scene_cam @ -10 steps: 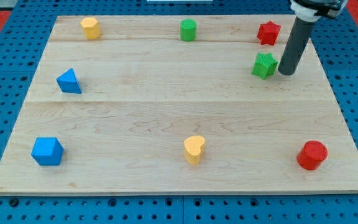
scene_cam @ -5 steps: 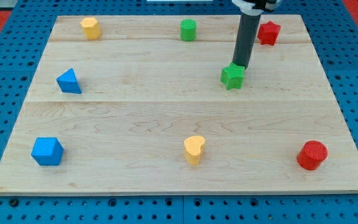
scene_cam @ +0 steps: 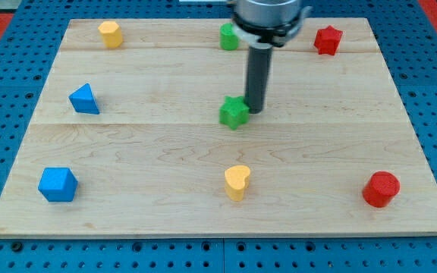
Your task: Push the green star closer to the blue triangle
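Nearest the view's bottom: blue cube-like block (scene_cam: pixel 58 184) at left, yellow heart (scene_cam: pixel 237 182) abt centre, red cylinder (scene_cam: pixel 380 189) at right, all near the front edge of the wooden board (scene_cam: pixel 127 144).

Mid-board: green star (scene_cam: pixel 234 112) just right of centre, sitting on the board's seam line. My tip (scene_cam: pixel 256 111) touching or just beside the star's right side, slightly toward the view's top; rod rising straight up to the grey-white mount at the top edge. No jaws on this tool, plain rod only, so nothing spread or pinched.

Blue triangle (scene_cam: pixel 84 99) well apart from the star, far to the view's left & a bit higher up; bare wood between them.

Far row along the view's top: yellow block (scene_cam: pixel 110 33) at left (shape approx hexagonal, hard to tell), green cylinder (scene_cam: pixel 229 36) partly behind the mount, red star (scene_cam: pixel 328 39) at right.

Blue pegboard w/ holes (scene_cam: pixel 6 83) around the board.
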`<action>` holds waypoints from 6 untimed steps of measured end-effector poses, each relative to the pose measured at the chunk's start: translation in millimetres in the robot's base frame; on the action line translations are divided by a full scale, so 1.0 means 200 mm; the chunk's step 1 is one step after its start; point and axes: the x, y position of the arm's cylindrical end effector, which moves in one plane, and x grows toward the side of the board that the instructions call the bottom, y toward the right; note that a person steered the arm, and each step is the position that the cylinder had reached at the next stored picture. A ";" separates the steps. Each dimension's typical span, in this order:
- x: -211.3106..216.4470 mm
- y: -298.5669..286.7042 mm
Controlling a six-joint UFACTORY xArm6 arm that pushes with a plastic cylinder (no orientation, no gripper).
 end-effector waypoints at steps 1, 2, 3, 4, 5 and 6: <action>0.04 0.27; 0.08 0.19; 0.08 -0.17; 0.07 -0.50; 0.06 -0.73; 0.00 -0.87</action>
